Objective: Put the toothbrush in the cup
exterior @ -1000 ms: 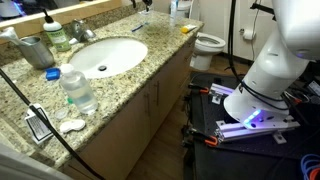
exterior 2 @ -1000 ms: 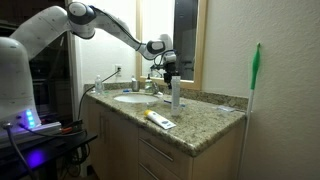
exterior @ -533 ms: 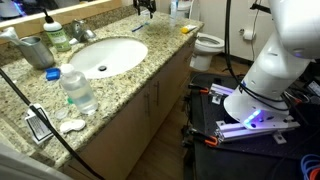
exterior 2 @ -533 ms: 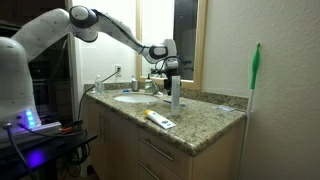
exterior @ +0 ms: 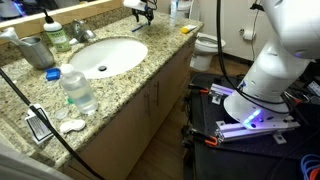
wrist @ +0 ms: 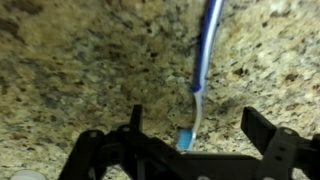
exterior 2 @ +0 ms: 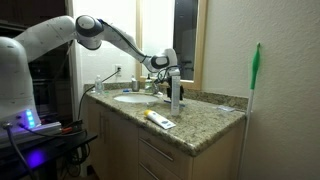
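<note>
On the speckled granite countertop (wrist: 80,60), the thin toothbrush with a blue-and-white handle (wrist: 205,50) lies flat. In the wrist view it runs from the upper edge down to a blue tip near the lower middle.

The black Robotiq gripper (wrist: 192,120) enters this view from the bottom. Its jaws are spread wide, one finger on each side of the toothbrush's lower end. Neither finger touches the toothbrush, and nothing is clamped. Whether the fingertips rest on the stone cannot be told.

In an exterior view, the gripper (exterior: 145,10) is at the back of the countertop (exterior: 130,85), behind the white oval sink basin (exterior: 105,55). The dull grey-green metal cup (exterior: 35,50) stands upright on the far side of the basin, beside the faucet (exterior: 80,30) and well apart from the gripper. A clear plastic bottle with a white cap (exterior: 78,90) stands near the counter's front edge. A small yellow object (exterior: 187,28) lies at the counter's end nearest the toilet (exterior: 208,42).

In an exterior view, the arm reaches across the counter and the gripper (exterior 2: 172,80) points downward, low over the surface.
</note>
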Robot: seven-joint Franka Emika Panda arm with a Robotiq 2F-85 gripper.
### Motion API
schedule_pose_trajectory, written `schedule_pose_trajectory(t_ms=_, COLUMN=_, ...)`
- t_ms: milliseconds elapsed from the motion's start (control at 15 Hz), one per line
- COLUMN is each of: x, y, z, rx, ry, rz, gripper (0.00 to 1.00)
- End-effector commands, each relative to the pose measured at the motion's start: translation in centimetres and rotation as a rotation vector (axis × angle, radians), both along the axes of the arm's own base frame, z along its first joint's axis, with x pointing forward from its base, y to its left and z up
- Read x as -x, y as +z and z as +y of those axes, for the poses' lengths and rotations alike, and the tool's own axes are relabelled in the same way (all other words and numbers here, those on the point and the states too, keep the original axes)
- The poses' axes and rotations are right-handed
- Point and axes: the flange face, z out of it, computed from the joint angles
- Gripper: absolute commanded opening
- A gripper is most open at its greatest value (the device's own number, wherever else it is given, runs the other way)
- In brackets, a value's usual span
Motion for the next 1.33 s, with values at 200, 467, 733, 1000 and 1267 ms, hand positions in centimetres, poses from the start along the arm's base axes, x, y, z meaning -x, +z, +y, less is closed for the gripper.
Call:
schedule_pose_trajectory(t_ms=200, x=-0.4, y=-1.7, z=-0.6, rx=0.005, ry=-0.014, rz=0.018, gripper=0.87)
schedule_pose_trajectory(t_ms=467, x=-0.3, y=-1.6, z=-0.6, rx=-0.080, ry=-0.044, rz=0.074, gripper=0.52)
schedule_pose_trajectory(t_ms=733, x=-0.8, y=-1.3, z=0.1, rx=-0.147, ry=-0.076, rz=0.097, gripper=0.24)
schedule_pose_trajectory(t_ms=1000, x=-1.9, y=-0.8, z=1.5, rx=-0.187, ry=-0.071, rz=0.096, gripper=0.00)
schedule_pose_trajectory(t_ms=1267, x=-3.0, y=0.0, z=2.1, rx=-0.137, ry=-0.135, rz=0.070, gripper=0.02)
